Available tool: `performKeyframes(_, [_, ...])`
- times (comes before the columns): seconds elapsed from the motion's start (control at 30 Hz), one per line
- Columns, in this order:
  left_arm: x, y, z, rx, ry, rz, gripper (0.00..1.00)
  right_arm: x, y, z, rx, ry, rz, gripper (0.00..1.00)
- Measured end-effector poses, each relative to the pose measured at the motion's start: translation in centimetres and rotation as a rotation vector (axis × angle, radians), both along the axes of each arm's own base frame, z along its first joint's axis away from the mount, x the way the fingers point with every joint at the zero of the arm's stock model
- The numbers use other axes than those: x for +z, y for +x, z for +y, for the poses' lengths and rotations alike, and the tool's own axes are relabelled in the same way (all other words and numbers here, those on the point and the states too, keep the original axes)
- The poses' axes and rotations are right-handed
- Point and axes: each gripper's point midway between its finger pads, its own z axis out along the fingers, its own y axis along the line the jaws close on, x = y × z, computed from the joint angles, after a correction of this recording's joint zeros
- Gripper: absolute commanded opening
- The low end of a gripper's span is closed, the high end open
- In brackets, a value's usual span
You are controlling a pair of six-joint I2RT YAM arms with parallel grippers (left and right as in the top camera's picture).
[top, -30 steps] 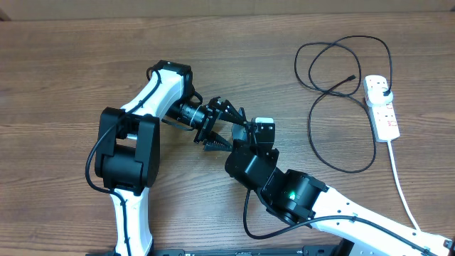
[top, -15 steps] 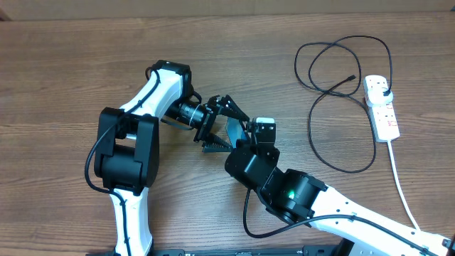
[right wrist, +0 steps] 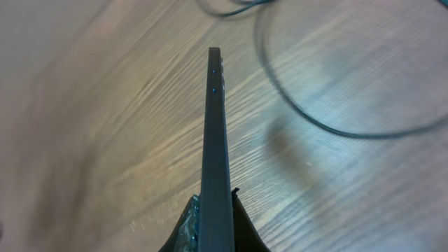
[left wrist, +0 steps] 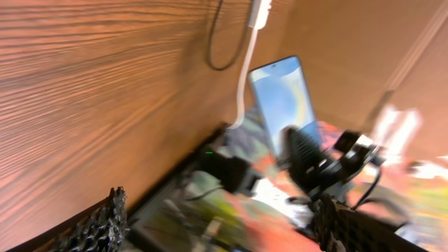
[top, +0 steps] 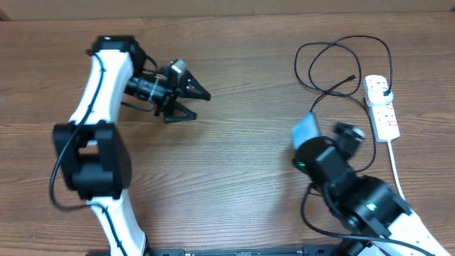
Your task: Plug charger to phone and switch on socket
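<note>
Overhead: brown wood-grain table

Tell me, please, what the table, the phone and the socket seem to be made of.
Table: wood or wood-look laminate, matte; brown grain lines show. Phone: smooth glossy face, probably glass, in a dark frame, metal or plastic unclear. Socket: white moulded plastic, smooth, by its even colour and rounded edges.
</note>
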Motion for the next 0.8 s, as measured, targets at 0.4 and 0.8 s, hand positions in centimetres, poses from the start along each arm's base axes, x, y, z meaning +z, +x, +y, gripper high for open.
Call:
performKeyframes(0.4, [15.4, -14.8, 4.4, 0.03, 0.375, -0.805, 0.93, 0.5, 1.5, 5.3, 0.073, 0.366, -0.061, 0.04])
performKeyframes(0.8, [6.0, -12.9, 4.2, 0.504, 0.171, -0.619, 1.0, 1.4, 0.7, 8.6, 0.215, 0.5, -0.031, 0.04])
